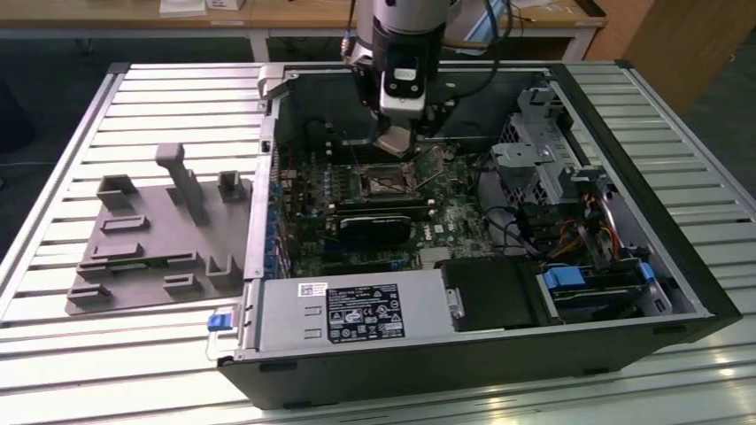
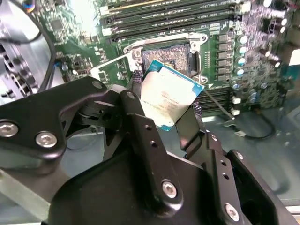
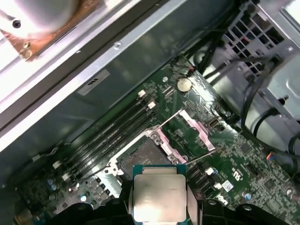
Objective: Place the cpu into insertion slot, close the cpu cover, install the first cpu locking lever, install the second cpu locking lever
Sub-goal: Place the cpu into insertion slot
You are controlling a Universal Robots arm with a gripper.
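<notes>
Black fingers (image 2: pixel 140 119) of the gripper (image 1: pixel 397 146) are clamped on two opposite edges of the cpu (image 2: pixel 169 95). The chip hangs in the air, near the slot (image 2: pixel 168 52) and above it, not yet in it. In both wrist views its edges look turned against the slot's silver rim. So the step in hand, as I judge it, is the placing, and doing it well means squaring the chip to the rim and keeping it level, so that it drops in flat rather than corner first. The dark centre of the slot is bare and should take no sideways rubbing. The cover (image 3: pixel 199 133) seems swung open to the right side of the slot, and a thin wire lever (image 2: pixel 112 63) stands out from the rim; both look clear of the way down, though the room beside the fingers is tight.

Around the slot lies the green board (image 2: pixel 70 51), inside a black case (image 1: pixel 473 372) laid on its side. The case rests on a slatted metal table (image 1: pixel 154 97), with a grey fixture (image 1: pixel 154 239) at the exterior view's left. Wooden desks (image 1: pixel 296 18) stand behind.
</notes>
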